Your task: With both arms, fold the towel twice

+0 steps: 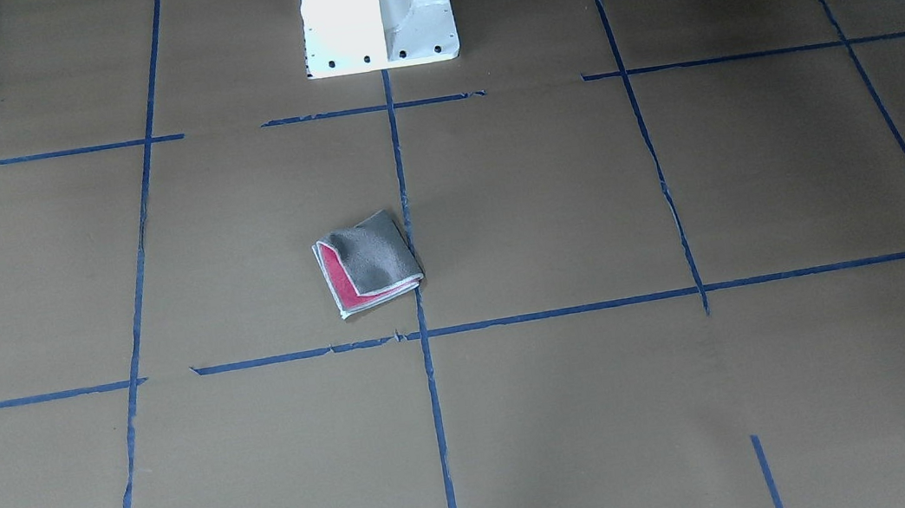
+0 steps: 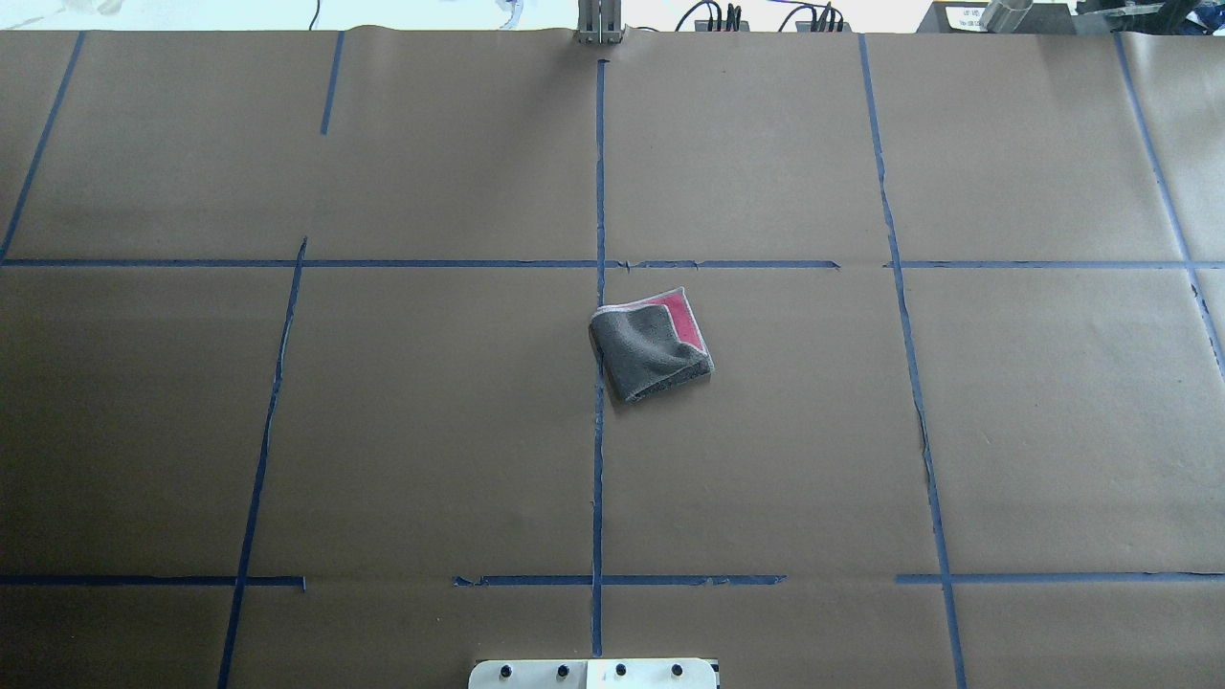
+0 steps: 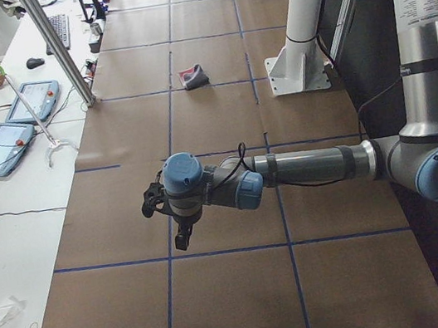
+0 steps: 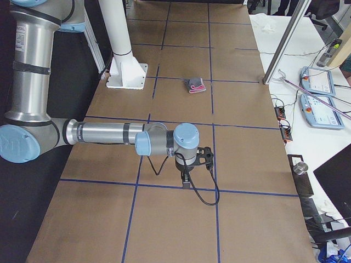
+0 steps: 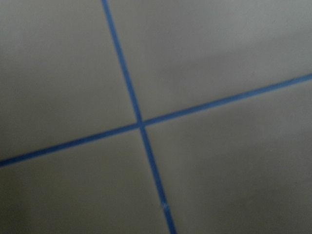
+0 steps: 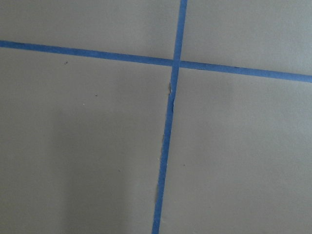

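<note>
The towel (image 2: pixel 651 346) is seen lying flat near the middle of the table (image 2: pixel 383 450), well apart from all four edges and just on the robot's right of the central blue tape line (image 2: pixel 599 172), which its rounded folded side touches. It is folded into a small packet that is nearly square, so no clear long axis can be made out; its sides are turned somewhat against the tape grid. The grey face is uppermost, and a pink strip (image 2: pixel 681 316) is left uncovered along the side that faces away from the central line and partly toward the table's far edge, where the whitish border runs. The white pedestal base (image 1: pixel 377 10) is placed at the robot's edge of the table. The left arm (image 3: pixel 304 168) is stretched low over the table's left end, with the left gripper (image 3: pixel 182 236) pointed down at the brown paper; the right arm (image 4: pixel 109 133) is stretched likewise over the right end, with the right gripper (image 4: pixel 187 179) pointed down. Both are well apart from the towel. How far either pair of jaws is parted cannot be told, and only paper and crossed tape are shown by the wrist cameras.
</note>
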You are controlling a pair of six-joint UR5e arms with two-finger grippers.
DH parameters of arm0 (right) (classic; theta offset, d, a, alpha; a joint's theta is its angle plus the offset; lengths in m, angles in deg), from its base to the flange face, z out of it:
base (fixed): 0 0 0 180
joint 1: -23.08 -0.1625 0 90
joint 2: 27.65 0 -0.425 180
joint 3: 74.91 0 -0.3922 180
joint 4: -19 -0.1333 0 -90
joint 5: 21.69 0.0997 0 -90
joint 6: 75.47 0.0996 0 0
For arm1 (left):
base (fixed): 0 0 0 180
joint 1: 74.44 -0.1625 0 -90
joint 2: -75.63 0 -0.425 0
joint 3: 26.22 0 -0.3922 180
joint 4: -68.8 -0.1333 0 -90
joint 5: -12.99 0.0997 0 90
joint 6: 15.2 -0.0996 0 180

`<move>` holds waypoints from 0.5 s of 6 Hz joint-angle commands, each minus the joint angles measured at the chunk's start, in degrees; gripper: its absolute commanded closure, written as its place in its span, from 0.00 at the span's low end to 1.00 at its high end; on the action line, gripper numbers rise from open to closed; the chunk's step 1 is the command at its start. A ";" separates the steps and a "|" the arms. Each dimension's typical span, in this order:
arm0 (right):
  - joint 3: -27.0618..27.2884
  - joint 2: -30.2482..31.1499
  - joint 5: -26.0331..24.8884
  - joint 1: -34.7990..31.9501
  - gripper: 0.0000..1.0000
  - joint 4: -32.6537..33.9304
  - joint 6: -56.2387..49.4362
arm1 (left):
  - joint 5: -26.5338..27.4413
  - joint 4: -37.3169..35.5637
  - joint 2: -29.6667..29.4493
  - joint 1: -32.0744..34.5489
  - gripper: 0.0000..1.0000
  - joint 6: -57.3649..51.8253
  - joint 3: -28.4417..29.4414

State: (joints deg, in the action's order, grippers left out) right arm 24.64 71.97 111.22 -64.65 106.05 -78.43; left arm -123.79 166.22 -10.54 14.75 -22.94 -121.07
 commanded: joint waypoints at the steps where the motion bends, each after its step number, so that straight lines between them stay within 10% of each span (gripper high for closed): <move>1: -0.32 -1.62 0.07 -0.51 0.00 5.03 -1.53 | -0.15 -11.94 0.30 1.51 0.00 -3.25 0.53; 3: -0.58 -2.33 1.82 -0.51 0.00 5.24 -1.18 | 0.02 -23.47 0.30 1.51 0.00 -3.50 -3.73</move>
State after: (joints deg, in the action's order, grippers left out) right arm 23.95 70.18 112.36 -65.14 110.94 -79.79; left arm -123.89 147.08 -10.44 16.22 -26.11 -122.38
